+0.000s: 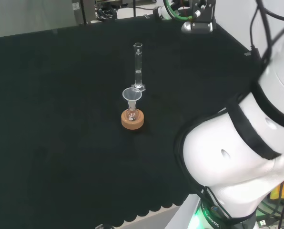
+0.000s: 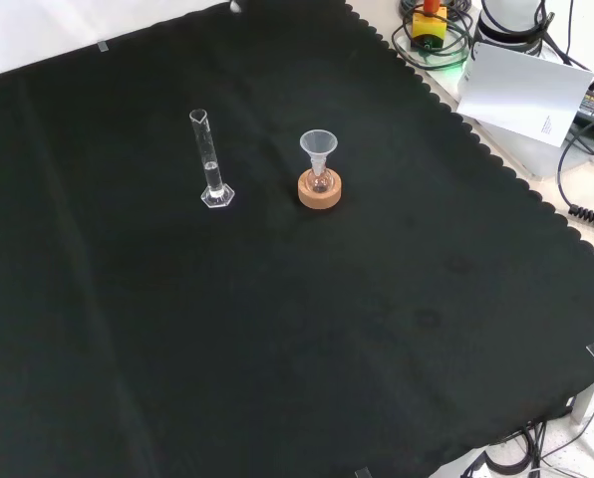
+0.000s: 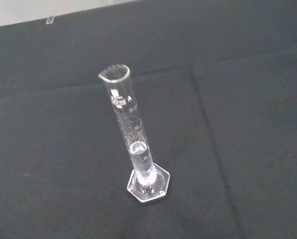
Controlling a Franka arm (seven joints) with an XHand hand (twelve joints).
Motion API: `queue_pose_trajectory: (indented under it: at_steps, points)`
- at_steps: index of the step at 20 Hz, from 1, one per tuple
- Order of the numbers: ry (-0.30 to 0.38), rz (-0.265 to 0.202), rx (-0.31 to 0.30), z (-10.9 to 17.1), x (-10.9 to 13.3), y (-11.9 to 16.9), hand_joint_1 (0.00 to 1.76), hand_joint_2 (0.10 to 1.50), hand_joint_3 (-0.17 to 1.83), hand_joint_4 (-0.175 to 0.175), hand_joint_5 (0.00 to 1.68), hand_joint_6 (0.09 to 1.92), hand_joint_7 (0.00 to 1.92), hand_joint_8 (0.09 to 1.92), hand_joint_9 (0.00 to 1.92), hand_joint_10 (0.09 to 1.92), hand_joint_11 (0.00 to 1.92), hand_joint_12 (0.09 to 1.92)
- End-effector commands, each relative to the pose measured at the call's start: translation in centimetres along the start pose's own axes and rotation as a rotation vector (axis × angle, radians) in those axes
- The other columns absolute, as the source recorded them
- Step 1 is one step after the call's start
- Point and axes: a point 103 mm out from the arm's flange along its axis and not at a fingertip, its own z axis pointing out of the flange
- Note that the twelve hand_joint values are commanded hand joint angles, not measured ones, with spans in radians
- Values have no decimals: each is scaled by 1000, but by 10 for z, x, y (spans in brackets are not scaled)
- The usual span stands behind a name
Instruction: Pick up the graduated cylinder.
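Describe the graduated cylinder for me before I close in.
The graduated cylinder is a slim clear glass tube with white scale marks, a pouring lip and a hexagonal foot. It stands upright on the black cloth, with clear liquid in its lower part. In the front view it stands apart, left of the funnel.

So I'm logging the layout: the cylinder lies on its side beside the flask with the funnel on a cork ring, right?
Not quite: the cylinder stands upright on its base, as the wrist view shows. The flask with the funnel on a cork ring beside it is correct.
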Motion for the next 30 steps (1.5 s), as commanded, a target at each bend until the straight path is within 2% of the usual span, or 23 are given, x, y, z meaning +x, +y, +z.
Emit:
queue_pose_trajectory:
  at_steps: [1,4,7,12,16,20,24,27,30]
  points:
    - [57,-32,-20,29,-19,53,563,1221,-135,-19,294,87,146,544,513,209,173,1363]
    - [47,-40,2,41,-17,57,565,1237,-171,-20,289,87,143,553,411,452,177,1362]
    - [54,-60,14,51,-15,60,566,1236,-175,-21,283,87,135,559,364,555,177,1364]
    - [88,-104,31,74,-11,58,610,1202,-175,-23,274,87,132,563,354,589,182,1366]
    - [112,-111,52,92,-12,54,624,1188,-175,-24,270,87,133,565,354,596,186,1366]
    - [134,-116,43,100,-14,50,630,1182,-175,-24,270,87,134,568,354,601,189,1366]
    - [168,-179,-4,101,-15,45,634,1179,-175,-24,271,87,143,573,362,608,195,1367]
    - [194,-225,1,108,-15,41,671,1171,-175,-22,277,87,154,579,372,614,206,1366]
    - [269,-246,-8,121,-18,39,713,1165,-175,-24,290,87,157,582,375,616,211,1364]
